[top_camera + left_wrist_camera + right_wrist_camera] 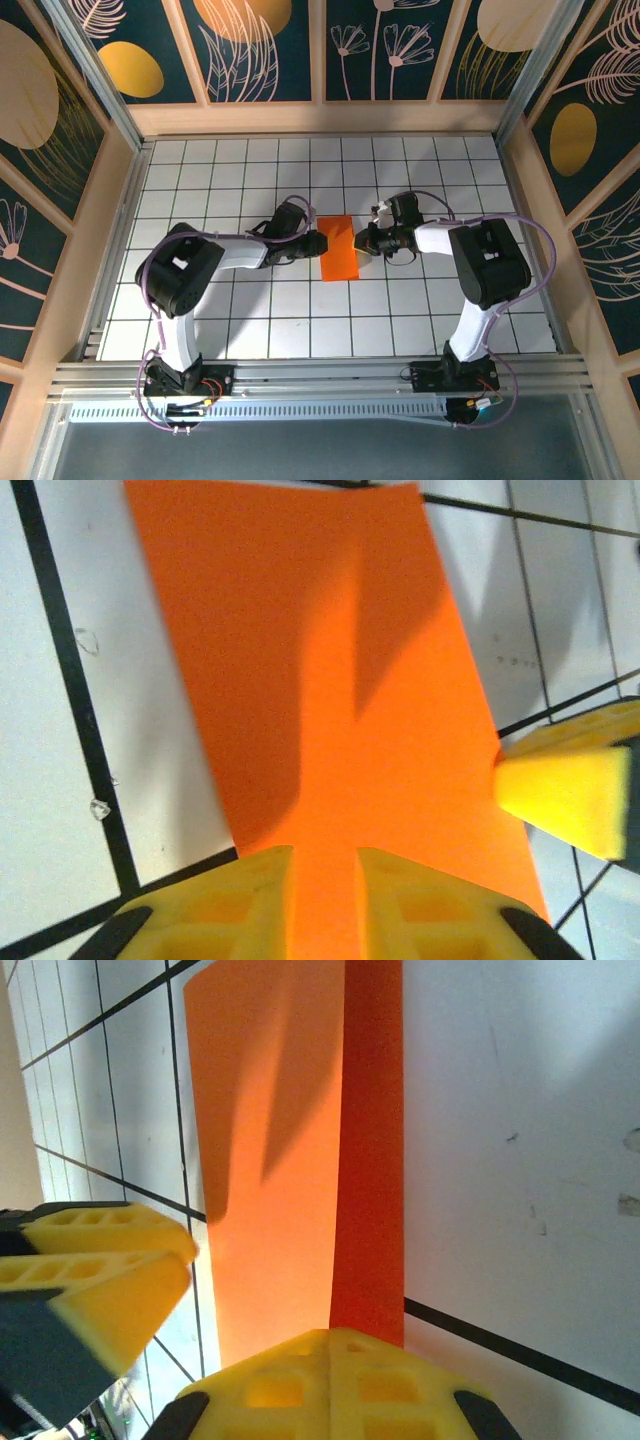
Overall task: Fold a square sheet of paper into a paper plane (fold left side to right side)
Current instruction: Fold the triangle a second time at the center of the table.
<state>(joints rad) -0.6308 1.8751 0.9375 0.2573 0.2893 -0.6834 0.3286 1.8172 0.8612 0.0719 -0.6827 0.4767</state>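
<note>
The square sheet of paper lies folded into a narrow bright orange rectangle in the middle of the white grid table. My left gripper is at its left edge. In the left wrist view its yellow fingers stand a little apart, open, with the orange sheet showing through the gap. My right gripper is at the paper's right edge. Its fingers are shut together, tips against the sheet where a lighter layer meets a darker strip. I cannot tell whether any paper is pinched.
Wooden walls with patterned panels enclose the table on three sides. An aluminium rail carries both arm bases along the near edge. Each wrist view also catches the other gripper: the right one's fingers and the left one's fingers.
</note>
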